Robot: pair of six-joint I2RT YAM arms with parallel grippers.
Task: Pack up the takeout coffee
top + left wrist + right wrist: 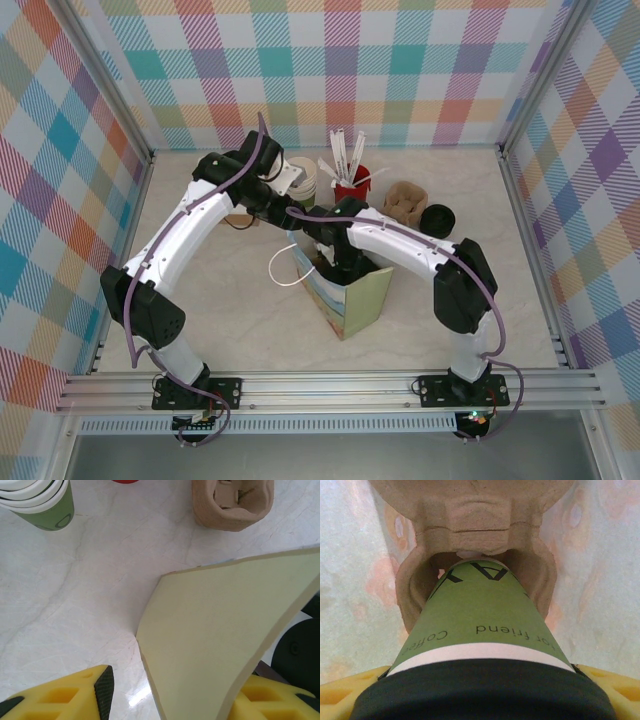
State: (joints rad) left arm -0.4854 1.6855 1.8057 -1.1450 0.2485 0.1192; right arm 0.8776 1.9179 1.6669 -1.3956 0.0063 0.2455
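Takeout coffee gripped; right arm angled into bag.

Takeout coffee: black lid cut by bottom edge, foot hidden in the pulp carrier pocket. Right fingers: only yellow corners, contact with cup hidden behind lid. Left fingers cut by bottom edge, one partly behind bag panel. Cup stack, red cup sliver, black disc all cropped. Top view: bag interior blocked by right arm.

Overhead down; left wrist close, shares bag.
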